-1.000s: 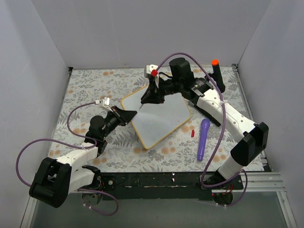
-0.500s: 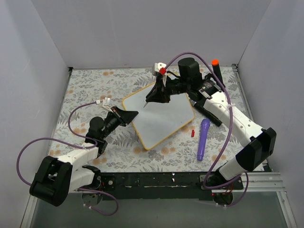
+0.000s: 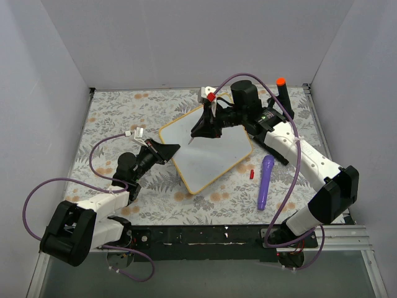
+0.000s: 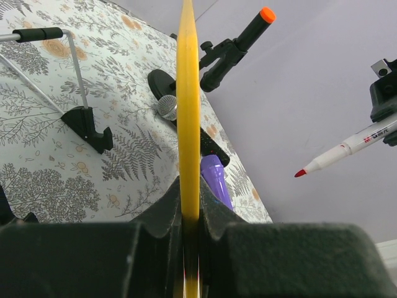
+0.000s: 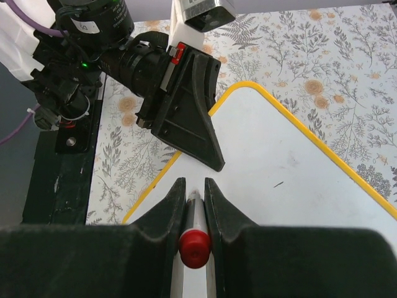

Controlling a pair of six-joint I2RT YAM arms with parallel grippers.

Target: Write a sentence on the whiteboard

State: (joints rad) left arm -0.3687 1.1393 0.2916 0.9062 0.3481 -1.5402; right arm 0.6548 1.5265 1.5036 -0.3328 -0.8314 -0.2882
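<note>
The whiteboard (image 3: pixel 211 155), white with a yellow frame, is held up, turned at an angle, over the middle of the floral table. My left gripper (image 3: pixel 173 149) is shut on its left edge. In the left wrist view the yellow frame (image 4: pixel 188 112) runs edge-on between the closed fingers. My right gripper (image 3: pixel 200 129) is shut on a white marker (image 5: pixel 195 233) with a red end. The marker's red tip (image 4: pixel 300 173) hangs just above the board's upper left part. The board face (image 5: pixel 291 180) carries only a small dark fleck; no sentence shows on it.
A purple cylinder (image 3: pixel 265 182) and a small red cap (image 3: pixel 252 174) lie to the right of the board. A black stand with an orange tip (image 3: pixel 282 93) rises at the back right. A microphone head (image 4: pixel 167 107) lies near it. White walls close in three sides.
My right gripper has carried the marker a little to the right and back over the board's upper left part, and its elbow has swung right. The left gripper has kept its grip.
</note>
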